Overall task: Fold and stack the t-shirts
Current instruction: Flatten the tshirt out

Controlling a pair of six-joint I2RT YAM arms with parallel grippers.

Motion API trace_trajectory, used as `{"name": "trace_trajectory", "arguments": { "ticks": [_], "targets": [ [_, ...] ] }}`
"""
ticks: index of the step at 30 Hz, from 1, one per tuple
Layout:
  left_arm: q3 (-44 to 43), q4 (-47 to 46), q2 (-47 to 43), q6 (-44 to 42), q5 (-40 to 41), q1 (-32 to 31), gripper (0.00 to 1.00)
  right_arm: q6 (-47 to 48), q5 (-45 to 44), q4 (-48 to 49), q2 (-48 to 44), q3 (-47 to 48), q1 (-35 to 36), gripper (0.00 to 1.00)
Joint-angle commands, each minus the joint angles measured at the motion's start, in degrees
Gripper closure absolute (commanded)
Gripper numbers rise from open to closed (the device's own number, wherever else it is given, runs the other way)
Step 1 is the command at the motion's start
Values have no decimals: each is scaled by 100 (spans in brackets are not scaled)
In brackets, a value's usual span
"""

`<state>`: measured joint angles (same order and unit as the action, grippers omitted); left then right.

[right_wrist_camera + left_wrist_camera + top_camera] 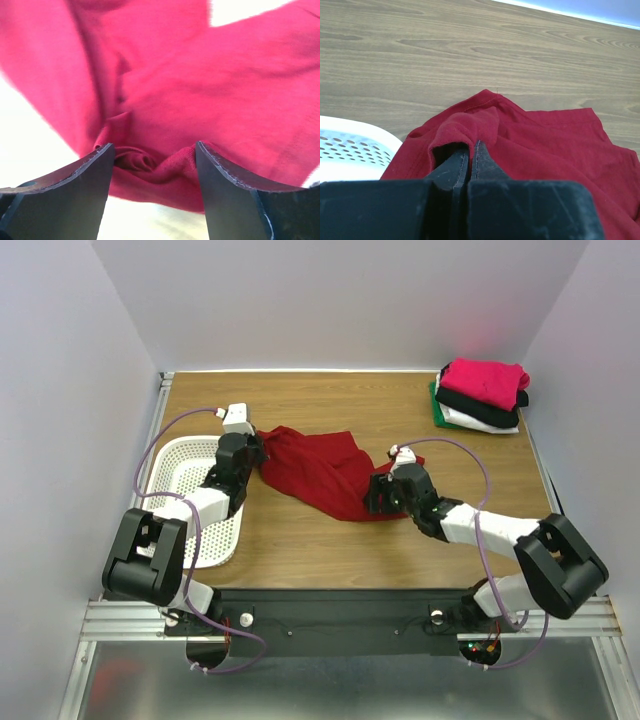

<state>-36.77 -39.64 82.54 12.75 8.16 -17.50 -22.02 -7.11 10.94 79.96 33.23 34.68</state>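
Left gripper (471, 150) pinches 9 o'clock end of dark red t-shirt (320, 468) as anchor; right gripper (152, 150), jaws wide, straddles its bunched 4 o'clock edge, nothing clamped yet. Likely to spread it flat.

- the dark red t-shirt (320, 470) lies spread across the middle of the table (330, 550), between the two arms, barring the straight way across.
- the left gripper (471, 150) is clamped on the shirt's left end, just beside the white basket (218, 540), which fills the left edge under the left arm.
- the right gripper (154, 147) straddles a bunch of cloth, jaws apart.
- the stack of folded t-shirts (480, 395) takes the far right corner.
- bare wood shows behind the shirt, between shirt and stack, and near the bases.
- walls (340, 300) close three sides.
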Motion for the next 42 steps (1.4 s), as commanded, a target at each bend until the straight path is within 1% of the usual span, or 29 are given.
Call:
{"name": "trace_trajectory", "arguments": {
  "ticks": [1, 3, 8, 9, 11, 14, 15, 17, 21, 22, 23, 25, 31, 33, 38, 42],
  "targets": [
    [-199, -325, -45, -27, 19, 36, 100, -4, 377, 84, -376, -19, 267, 29],
    [-190, -317, -72, -27, 36, 36, 100, 49, 552, -30, -394, -45, 303, 29],
    [-172, -317, -107, -36, 63, 36, 100, 119, 676, -57, -472, -98, 373, 31],
    [-172, -325, -116, -36, 54, 27, 100, 136, 833, -66, -499, -98, 382, 31],
    [-163, -325, -107, -45, 62, 36, 100, 172, 948, -48, -613, -133, 391, 33],
    [-181, -325, -89, -54, 80, 36, 100, 260, 1395, -13, -780, -168, 400, 37],
    [-181, -325, -72, -54, 80, 36, 100, 295, 1745, 92, -833, -203, 408, 39],
    [-199, -325, -37, -54, 80, 36, 100, 321, 1889, 206, -833, -230, 408, 41],
    [-199, -325, -10, -54, 63, 36, 100, 356, 1258, 198, -693, -124, 408, 40],
    [-199, -325, -1, -54, 63, 36, 100, 356, 856, 198, -597, -20, 408, 39],
    [-190, -325, -19, -54, 45, 36, 100, 365, 748, 172, -561, 34, 408, 39],
    [-172, -334, -28, -54, 54, 36, 100, 400, 126, 119, -508, 200, 408, 39],
    [-137, -325, -80, -54, 89, 36, 100, 427, -904, 75, -657, 403, 400, 38],
    [-146, -325, -72, -54, 89, 36, 100, 453, -1168, 75, -562, 456, 400, 38],
    [-146, -325, -28, -62, 80, 36, 100, 418, -1406, 84, -8, 623, 312, 39],
    [-128, -334, -54, -62, 80, 36, 100, 374, -1293, 75, 379, 737, 241, 42]
  ]
}}
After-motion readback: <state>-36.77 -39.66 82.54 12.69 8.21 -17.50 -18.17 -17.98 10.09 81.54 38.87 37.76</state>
